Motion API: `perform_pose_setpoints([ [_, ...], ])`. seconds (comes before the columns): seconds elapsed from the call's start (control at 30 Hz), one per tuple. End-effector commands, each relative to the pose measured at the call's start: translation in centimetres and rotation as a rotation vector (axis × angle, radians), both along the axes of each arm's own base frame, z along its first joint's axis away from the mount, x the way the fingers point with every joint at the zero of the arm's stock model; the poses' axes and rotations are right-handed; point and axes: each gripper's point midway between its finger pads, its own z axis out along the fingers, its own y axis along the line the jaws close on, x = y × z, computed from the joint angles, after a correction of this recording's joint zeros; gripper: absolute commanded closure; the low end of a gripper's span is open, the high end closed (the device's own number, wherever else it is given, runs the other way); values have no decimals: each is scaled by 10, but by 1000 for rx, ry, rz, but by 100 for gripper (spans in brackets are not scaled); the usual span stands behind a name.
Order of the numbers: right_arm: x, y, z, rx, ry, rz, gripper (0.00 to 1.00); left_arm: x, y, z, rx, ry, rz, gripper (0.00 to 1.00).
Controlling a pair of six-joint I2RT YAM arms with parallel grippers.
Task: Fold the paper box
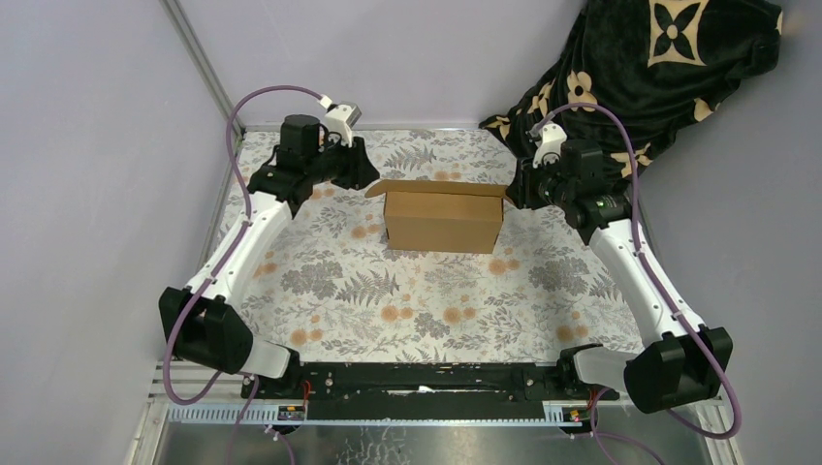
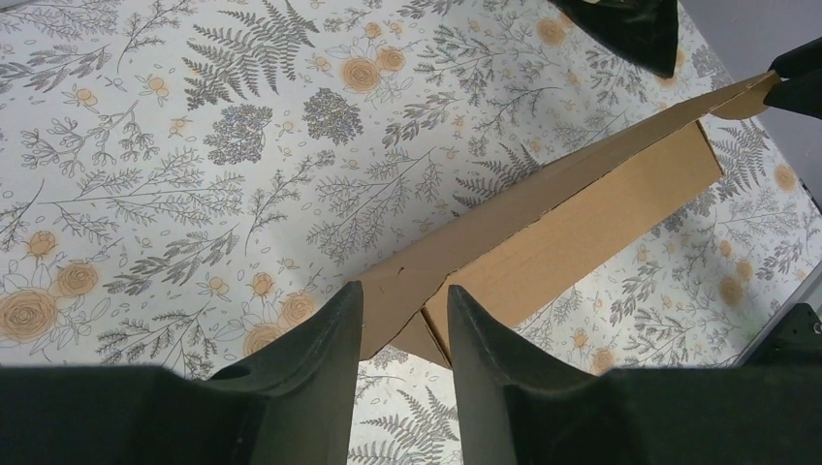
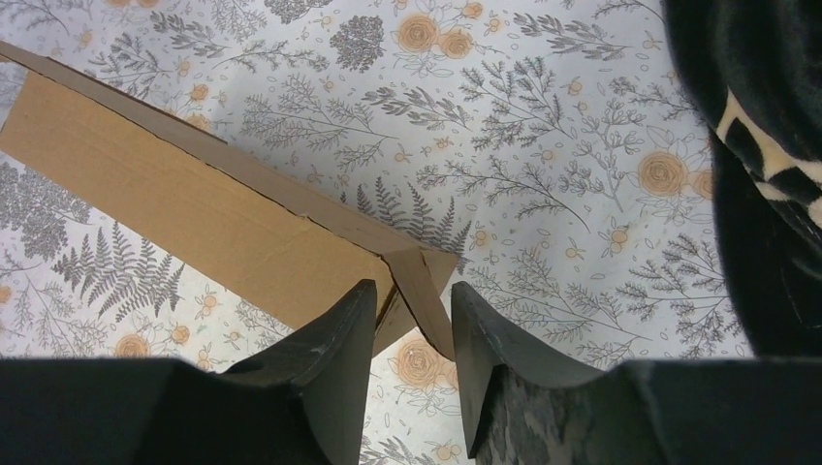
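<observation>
The paper box (image 1: 444,221) is brown cardboard and stands on the floral cloth, with its lid flap raised along the back. My left gripper (image 1: 366,179) is at the lid's left end and my right gripper (image 1: 514,189) at its right end. In the left wrist view the box's (image 2: 582,223) corner flap lies between the fingers of the left gripper (image 2: 402,295), with cloth showing in the gap. In the right wrist view a slanted ear flap (image 3: 422,291) of the box (image 3: 174,194) sits between the fingers of the right gripper (image 3: 414,291). Both pairs of jaws stand partly apart.
A black blanket with a beige flower pattern (image 1: 659,68) is heaped at the back right corner, close behind the right gripper, and shows in the right wrist view (image 3: 766,145). Grey walls close in the left, back and right sides. The arm bases sit at the near edge.
</observation>
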Motion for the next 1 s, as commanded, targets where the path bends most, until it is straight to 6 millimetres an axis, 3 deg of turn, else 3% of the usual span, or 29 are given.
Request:
perform_pose_setpoints([
  [0.0, 11, 10, 29, 27, -87, 40, 59, 5, 1, 5, 34, -22, 1, 56],
  [0.3, 13, 11, 29, 32, -86, 42, 60, 3, -10, -2, 61, -15, -40, 64],
  [0.8, 13, 14, 25, 39, -76, 50, 60, 5, -10, -14, 107, 3, -24, 65],
  [0.97, 13, 15, 23, 44, -69, 57, 64, 6, -13, -15, 106, 8, -25, 68],
])
